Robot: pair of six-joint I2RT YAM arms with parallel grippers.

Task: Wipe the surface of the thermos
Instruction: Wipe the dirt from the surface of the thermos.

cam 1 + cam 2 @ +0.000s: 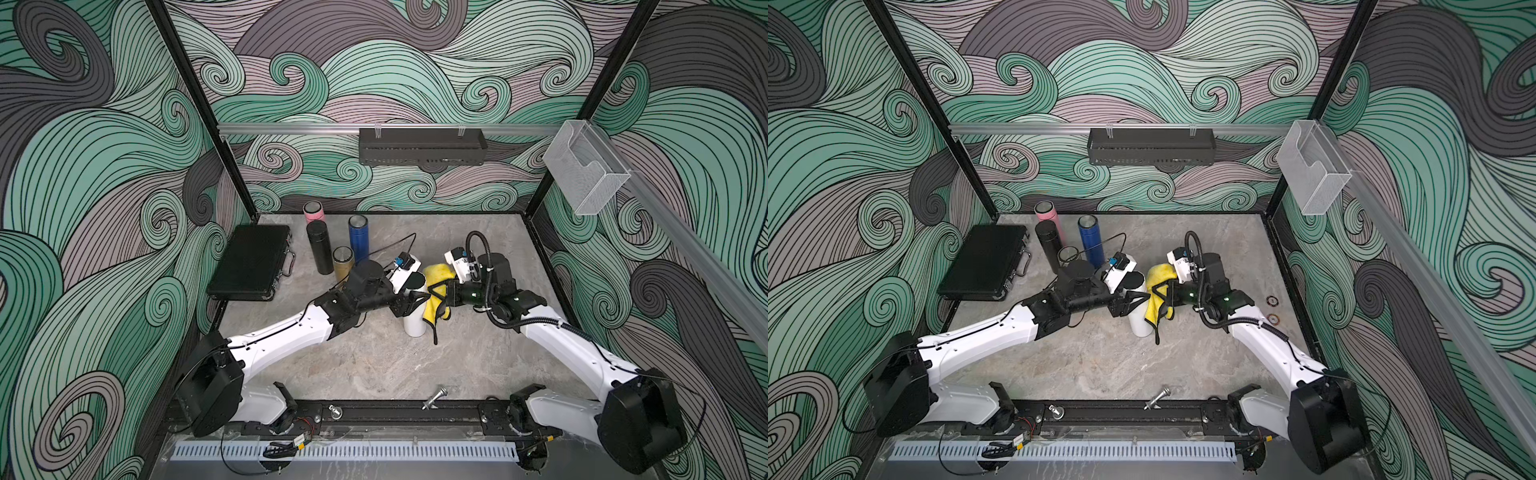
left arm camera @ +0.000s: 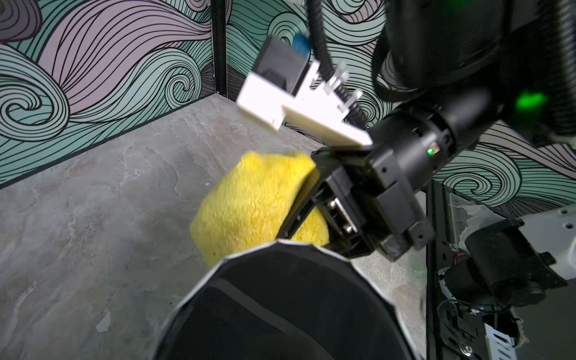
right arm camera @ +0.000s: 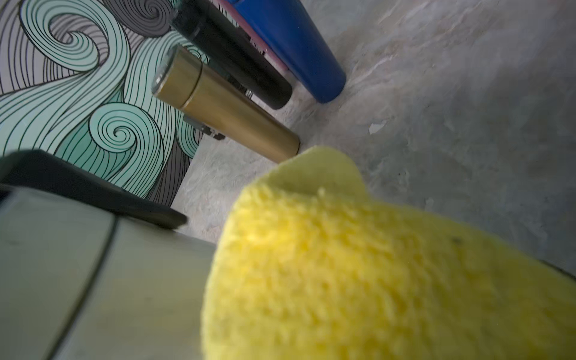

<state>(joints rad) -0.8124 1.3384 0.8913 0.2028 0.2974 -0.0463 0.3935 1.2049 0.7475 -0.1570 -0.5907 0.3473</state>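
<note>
Thermos (image 1: pixel 415 326) is held upright over ctr of the tabletop (image 1: pixel 374 365) in both top views, white body w/ black lid, base in the air above the stone surface. We read the left fingers (image 1: pixel 417 296) as clamped round its mid-body, coming in from the frame's left. The right fingers (image 1: pixel 436 287) come in from the frame's right, pressed together on a yellow cloth (image 1: pixel 436 272). The cloth is bunched against the thermos's right flank, w/ a tail hanging down toward the base. In the left wrist view the cloth (image 2: pixel 255 208) sits just beyond the lid rim, w/ the right fingers (image 2: pixel 299 215) biting into it. In the right wrist view the cloth (image 3: pixel 374 265) fills the lower right and the white wall of the thermos (image 3: pixel 78 280) lies directly alongside, lower left. Key relation, as we judge it: the long axis is vertical. In a top view it runs from the lid down-frame to the base, and the cloth touches the upper part of the flank only. So the stroke prob. has to run along that axis, i.e. downward over the wall, w/ the right arm doing the work since it's the one on the cloth side. The left arm just anchors. Risk we see: the far flank, under the left fingers, stays uncovered unless the thermos is turned. Other flasks (gold (image 3: pixel 224 106), black, blue) stand well apart at upper left, no conflict.
</note>
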